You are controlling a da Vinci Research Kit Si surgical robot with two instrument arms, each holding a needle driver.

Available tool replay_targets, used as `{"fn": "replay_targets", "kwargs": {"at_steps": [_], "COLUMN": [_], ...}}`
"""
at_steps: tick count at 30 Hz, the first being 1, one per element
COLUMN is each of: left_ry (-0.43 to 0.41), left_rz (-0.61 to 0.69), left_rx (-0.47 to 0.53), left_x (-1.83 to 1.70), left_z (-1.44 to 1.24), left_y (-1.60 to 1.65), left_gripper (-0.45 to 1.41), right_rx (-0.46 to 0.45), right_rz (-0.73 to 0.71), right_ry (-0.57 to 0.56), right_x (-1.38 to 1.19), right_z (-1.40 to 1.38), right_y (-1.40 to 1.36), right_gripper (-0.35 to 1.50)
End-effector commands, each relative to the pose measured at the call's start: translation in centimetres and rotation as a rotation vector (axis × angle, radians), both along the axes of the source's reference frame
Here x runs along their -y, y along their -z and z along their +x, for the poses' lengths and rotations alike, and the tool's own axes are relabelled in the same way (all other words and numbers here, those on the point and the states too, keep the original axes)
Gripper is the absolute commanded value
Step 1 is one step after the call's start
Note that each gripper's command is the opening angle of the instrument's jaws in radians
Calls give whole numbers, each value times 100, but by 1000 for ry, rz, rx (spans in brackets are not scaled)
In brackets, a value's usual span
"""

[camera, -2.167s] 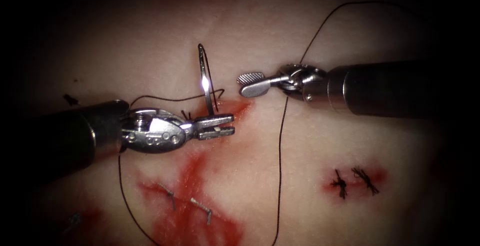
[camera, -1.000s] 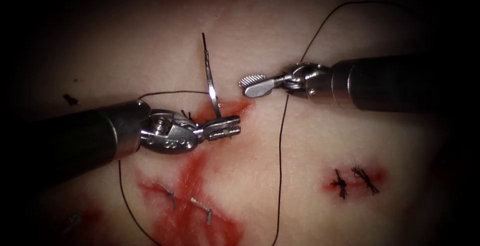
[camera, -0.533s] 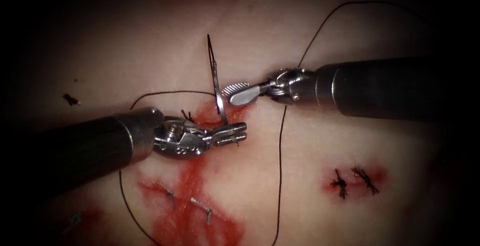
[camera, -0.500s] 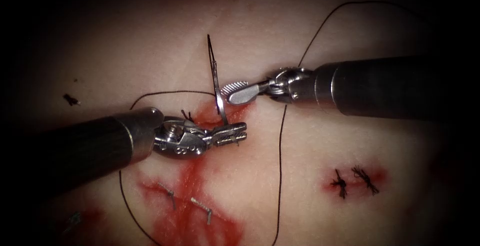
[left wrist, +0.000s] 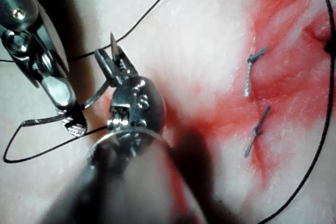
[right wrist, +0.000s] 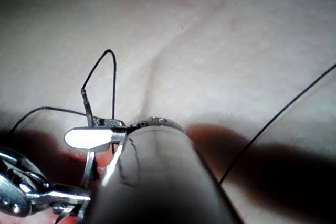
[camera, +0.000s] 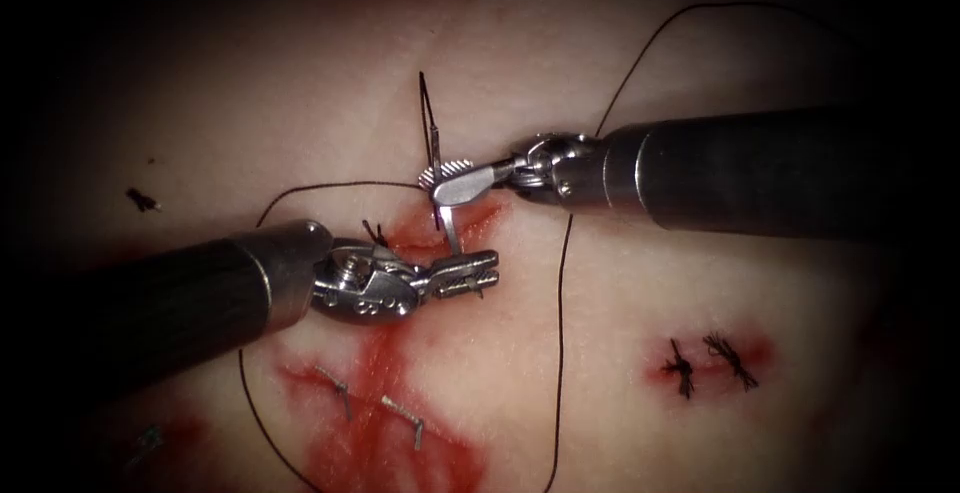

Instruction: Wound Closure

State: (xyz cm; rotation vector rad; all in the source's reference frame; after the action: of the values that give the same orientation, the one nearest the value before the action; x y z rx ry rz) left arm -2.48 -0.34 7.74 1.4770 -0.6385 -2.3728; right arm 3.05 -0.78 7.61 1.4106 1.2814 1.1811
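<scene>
the left tool [camera: 470, 275] has its jaws closed on one end of the curved needle [camera: 438, 178], which stands up clear of the tissue [camera: 620, 303], while the right tool [camera: 447, 181] has its jaws slightly parted around the needle's middle, not yet clamped. if the left jaws let go before the right ones clamp, the needle could twist or drop onto the red-stained cut [camera: 440, 238] just below. the needle is thin and shiny, trailing dark thread [camera: 560, 353].

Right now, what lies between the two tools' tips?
The needle: the left tool grips its lower end, and it rises between the open jaws of the right tool, in the endoscope view.
</scene>
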Motion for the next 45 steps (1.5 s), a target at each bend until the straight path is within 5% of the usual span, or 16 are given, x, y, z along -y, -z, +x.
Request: {"fn": "replay_targets", "kwargs": {"at_steps": [1, 14, 15, 16, 17, 26, 27, 28, 29, 30, 31, 33, 36, 40, 41, 45], "left_ry": [-1, -3, -3, -3, -2, -14, -20, -20, -20, -3, -3, 22, 39, 33, 23, 2], "left_rz": [0, 1, 1, 1, 1, 7, 9, 9, 9, 47, 47, 112, 191, 294, 365, 573], "left_rx": [0, -3, -3, -3, -3, -6, -9, -9, -9, -2, -2, 13, 37, 61, 64, 58], "left_x": [-2, -1, -1, -1, -1, 3, 4, 4, 4, 4, 4, 3, 4, 4, 4, -3], "left_z": [-6, -6, -6, -6, -7, -10, -10, -11, -11, -11, -11, -9, -3, 11, 17, 34], "left_y": [-7, -7, -7, -7, -6, -4, -3, -3, -3, -3, -3, -2, 0, 0, -2, -11], "left_gripper": [-45, -45, -45, -45, -45, -45, 10, 46, 46, 86, 86, 118, 124, 124, 108, -33], "right_rx": [-2, -8, 14, 14, 108, 163, 163, 166, 166, 164, 164, 158, 143, 126, 108, 73], "right_rz": [-1, -32, -56, -56, -190, -246, -245, -245, -245, -244, -244, -267, -299, -387, -507, -630], "right_ry": [1, 2, 18, 18, 49, -16, -16, -18, -18, -20, -20, -30, -58, -108, -155, -202], "right_x": [4, 11, 12, 12, 14, 7, 6, 6, 6, 5, 5, 3, 0, -7, -11, -12], "right_z": [10, 14, 13, 13, 12, 6, 4, 2, 2, 1, 1, -1, -2, -5, -6, -8], "right_y": [-6, -9, -8, -8, -8, -7, -7, -7, -7, -7, -7, -8, -10, -14, -16, -21], "right_gripper": [148, 130, 52, 52, -35, -35, -35, -35, -35, -35, -35, -35, -35, -35, -35, -35]}}
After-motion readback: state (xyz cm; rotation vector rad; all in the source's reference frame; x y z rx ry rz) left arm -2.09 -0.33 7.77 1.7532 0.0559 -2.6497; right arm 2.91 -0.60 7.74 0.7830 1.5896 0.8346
